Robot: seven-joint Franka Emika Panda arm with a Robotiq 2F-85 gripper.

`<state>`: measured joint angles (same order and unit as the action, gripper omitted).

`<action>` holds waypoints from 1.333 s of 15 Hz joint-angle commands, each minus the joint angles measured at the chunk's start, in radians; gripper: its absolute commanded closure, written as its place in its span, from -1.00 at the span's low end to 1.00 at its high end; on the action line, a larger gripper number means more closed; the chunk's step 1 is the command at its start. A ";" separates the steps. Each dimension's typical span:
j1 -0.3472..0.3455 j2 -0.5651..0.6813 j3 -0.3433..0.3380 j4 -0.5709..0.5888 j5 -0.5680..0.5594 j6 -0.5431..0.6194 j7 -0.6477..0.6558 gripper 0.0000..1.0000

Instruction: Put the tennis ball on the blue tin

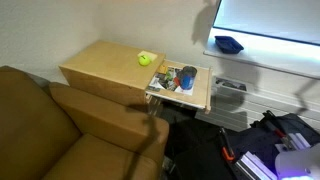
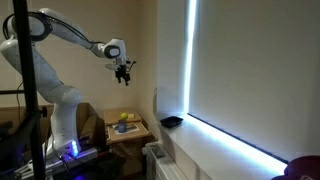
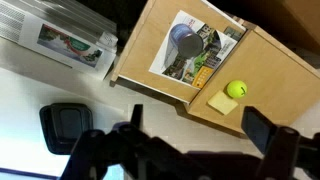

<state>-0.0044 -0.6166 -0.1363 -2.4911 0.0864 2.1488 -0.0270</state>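
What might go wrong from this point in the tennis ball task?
The gripper hangs open high above the table, so a long descent could miss the tennis ball. The blue tin stands on a printed sheet; its top looks narrow, so the ball may roll off.

No text, brand or number is legible in any view. The printed sheet at the bench edge is too blurred to read.
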 commanded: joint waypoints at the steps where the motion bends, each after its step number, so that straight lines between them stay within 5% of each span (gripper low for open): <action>1: -0.018 0.002 0.015 0.002 0.011 -0.003 -0.009 -1.00; 4: -0.009 0.103 0.056 -0.006 -0.019 -0.023 0.020 -1.00; 9: 0.101 0.228 0.236 -0.082 -0.029 0.004 0.064 -1.00; 13: 0.201 0.423 0.394 0.032 -0.076 0.044 0.154 -1.00; 14: 0.188 0.318 0.345 -0.045 -0.043 0.028 0.119 -1.00; 18: 0.202 0.340 0.351 -0.032 -0.045 0.031 0.144 -1.00; 20: 0.198 0.453 0.372 0.017 -0.074 0.096 0.193 -1.00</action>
<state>0.1967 -0.2789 0.2094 -2.5252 0.0419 2.1837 0.1194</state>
